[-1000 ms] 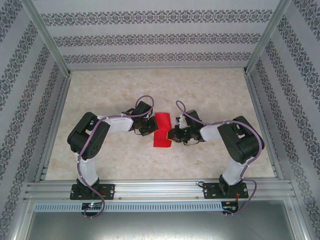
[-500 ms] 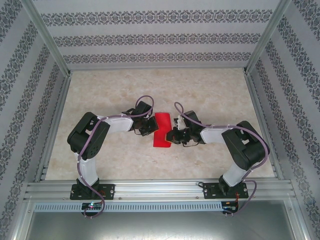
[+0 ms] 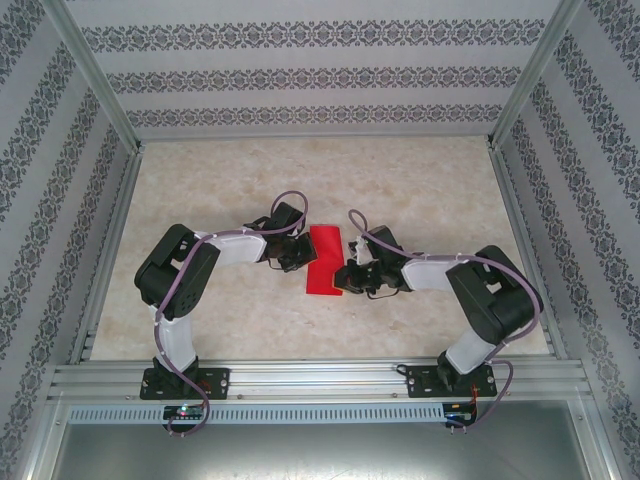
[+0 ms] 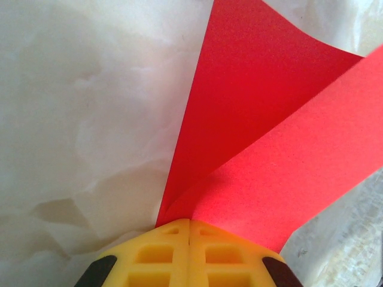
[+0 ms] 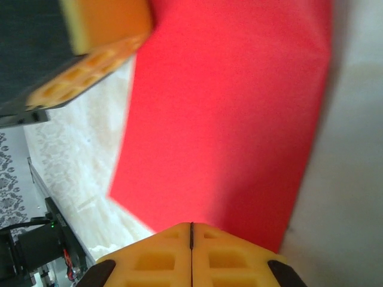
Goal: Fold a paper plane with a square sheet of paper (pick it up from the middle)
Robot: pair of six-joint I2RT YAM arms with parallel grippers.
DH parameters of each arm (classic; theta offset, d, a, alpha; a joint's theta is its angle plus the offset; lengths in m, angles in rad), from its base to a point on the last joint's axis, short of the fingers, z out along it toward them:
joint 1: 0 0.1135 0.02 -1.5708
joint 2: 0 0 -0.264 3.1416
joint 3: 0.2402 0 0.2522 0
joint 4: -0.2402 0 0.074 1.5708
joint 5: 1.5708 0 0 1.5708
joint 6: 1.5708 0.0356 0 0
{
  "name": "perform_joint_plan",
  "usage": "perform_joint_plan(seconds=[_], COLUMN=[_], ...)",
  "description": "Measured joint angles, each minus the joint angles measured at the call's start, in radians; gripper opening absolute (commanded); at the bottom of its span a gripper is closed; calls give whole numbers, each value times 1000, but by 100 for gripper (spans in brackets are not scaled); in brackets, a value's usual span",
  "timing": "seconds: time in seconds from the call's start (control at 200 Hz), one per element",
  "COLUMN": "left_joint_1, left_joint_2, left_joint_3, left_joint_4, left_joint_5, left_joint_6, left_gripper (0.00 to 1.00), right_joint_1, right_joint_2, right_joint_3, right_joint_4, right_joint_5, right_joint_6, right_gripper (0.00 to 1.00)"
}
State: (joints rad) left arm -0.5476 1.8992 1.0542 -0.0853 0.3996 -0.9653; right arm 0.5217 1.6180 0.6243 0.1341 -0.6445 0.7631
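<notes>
The square sheet of paper [image 3: 323, 245] is bright red and folded over into a tall strip at the middle of the table. My left gripper [image 3: 300, 256] is at the strip's left edge. In the left wrist view its yellow fingers [image 4: 190, 221] are shut on the sheet [image 4: 269, 119], and two red layers fan out from the tips. My right gripper [image 3: 343, 275] is at the lower right edge. In the right wrist view it [image 5: 191, 226] is shut, with the sheet's [image 5: 227, 119] near edge running into its tips. The left gripper's yellow finger [image 5: 90, 66] shows at the top left there.
The beige marbled table [image 3: 250, 180] is boxed in by patterned walls [image 3: 320, 90] at the back and sides, with aluminium posts at the corners. An aluminium rail [image 3: 320, 380] carries both arm bases along the near edge.
The right arm's elbow has swung out to the right and its gripper has edged slightly along the sheet toward its near edge. The left arm and the sheet have stayed put.
</notes>
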Motion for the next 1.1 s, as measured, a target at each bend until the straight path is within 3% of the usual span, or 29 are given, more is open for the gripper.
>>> perform_joint_plan(seconds=[0.689, 0.904, 1.099], left_joint_1=[0, 0, 0], left_joint_2=[0, 0, 0], left_joint_3=[0, 0, 0], left_joint_4=[0, 0, 0], left_joint_5=[-3, -4, -3], left_joint_6=[3, 7, 11], left_gripper=[0, 0, 0], right_joint_1=[57, 12, -11], right_joint_2=[19, -85, -58], right_joint_3=[14, 38, 89], right_joint_4=[-71, -90, -93], right_joint_5=[62, 64, 59], right_joint_6=[-37, -31, -39], right_gripper=[5, 6, 7])
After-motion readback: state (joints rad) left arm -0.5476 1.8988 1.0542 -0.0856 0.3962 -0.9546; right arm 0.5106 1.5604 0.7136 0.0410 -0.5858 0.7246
